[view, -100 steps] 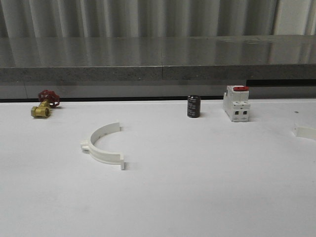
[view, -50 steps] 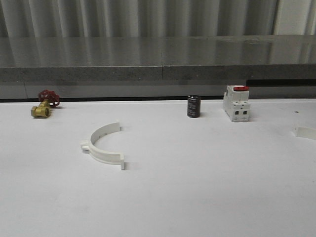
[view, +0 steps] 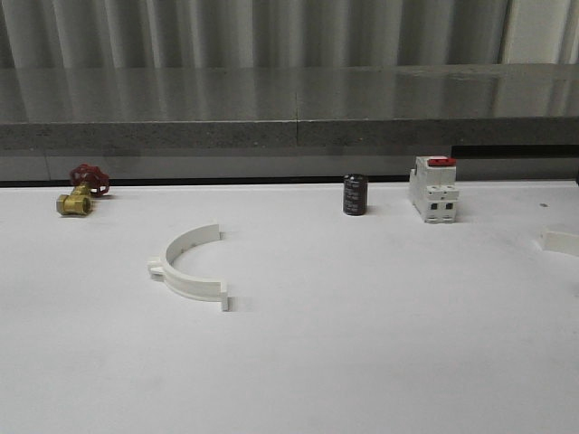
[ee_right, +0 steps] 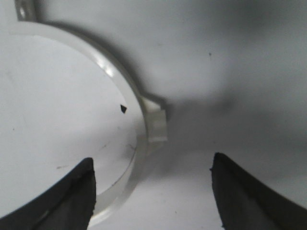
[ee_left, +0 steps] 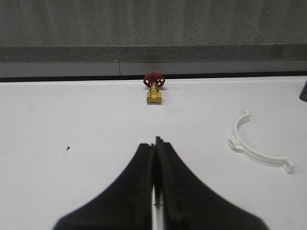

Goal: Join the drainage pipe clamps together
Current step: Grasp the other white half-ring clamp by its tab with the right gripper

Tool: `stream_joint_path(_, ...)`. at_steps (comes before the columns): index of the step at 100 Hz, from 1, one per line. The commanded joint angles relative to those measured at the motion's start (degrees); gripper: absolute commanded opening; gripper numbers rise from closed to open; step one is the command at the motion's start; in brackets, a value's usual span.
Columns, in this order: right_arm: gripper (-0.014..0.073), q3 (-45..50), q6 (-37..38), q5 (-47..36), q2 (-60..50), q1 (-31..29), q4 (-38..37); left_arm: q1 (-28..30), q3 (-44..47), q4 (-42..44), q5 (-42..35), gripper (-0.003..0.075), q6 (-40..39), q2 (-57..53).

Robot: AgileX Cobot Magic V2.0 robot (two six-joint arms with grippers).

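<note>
One white drainage pipe clamp (view: 190, 267) lies flat on the table left of centre, its open side facing right; it is also in the left wrist view (ee_left: 254, 152). A second clamp half (view: 561, 241) shows partly at the table's right edge. In the right wrist view this half-ring (ee_right: 115, 72) lies close below my right gripper (ee_right: 152, 158), which is open. Its band runs between the fingers, nearer one finger (ee_right: 72, 191), and its side lug (ee_right: 156, 122) lies just ahead. My left gripper (ee_left: 156, 141) is shut on nothing, hovering over bare table well apart from the first clamp.
A brass valve with a red handwheel (view: 80, 192) sits at the back left. A black cylinder (view: 355, 194) and a white boxy switch with a red top (view: 433, 188) stand at the back right. A grey ledge (view: 289, 136) runs behind the table.
Nothing on the table has moved. A faint shadow has appeared at the table's right edge near the second clamp half.
</note>
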Motion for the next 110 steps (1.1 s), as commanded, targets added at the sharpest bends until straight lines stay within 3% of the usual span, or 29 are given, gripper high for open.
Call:
stream_joint_path(1, 0.0507, -3.0, 0.0, -0.2, -0.3, -0.4, 0.3, 0.2, -1.4, -0.1, -4.7, -0.0021, -0.1, 0.6)
stream_joint_path(12, 0.0506, -4.4, 0.0, -0.2, 1.9, -0.4, 0.6, 0.2, -1.4, -0.1, -4.7, -0.0021, -0.1, 0.6)
stream_joint_path(19, 0.0455, -5.0, 0.0, -0.1, 2.9, -0.4, 0.6, 0.2, -1.4, -0.1, -4.7, -0.0021, -0.1, 0.6)
stream_joint_path(26, 0.0293, -5.0, 0.0, -0.2, 3.1, -0.4, 0.6, 0.2, -1.4, -0.1, -4.7, -0.0021, -0.1, 0.6)
stream_joint_path(33, 0.0066, -5.0, 0.0, 0.1, 3.1, -0.4, 0.6, 0.2, -1.4, -0.1, -4.7, -0.0021, -0.1, 0.6)
stream_joint_path(40, -0.0072, -5.0, 0.0, 0.1, 2.8, -0.4, 0.6, 0.2, -1.4, -0.1, -4.7, -0.0021, -0.1, 0.6)
stream_joint_path(74, -0.0029, -5.1, 1.6, 2.2, -4.4, 2.3, 1.3, 0.2, -1.4, -0.1, -4.7, -0.0021, -0.1, 0.6)
stream_joint_path(110, -0.0029, -5.7, 12.1, 7.7, -8.0, 19.7, 1.3, 0.2, -1.4, -0.1, -4.7, -0.0021, -0.1, 0.6)
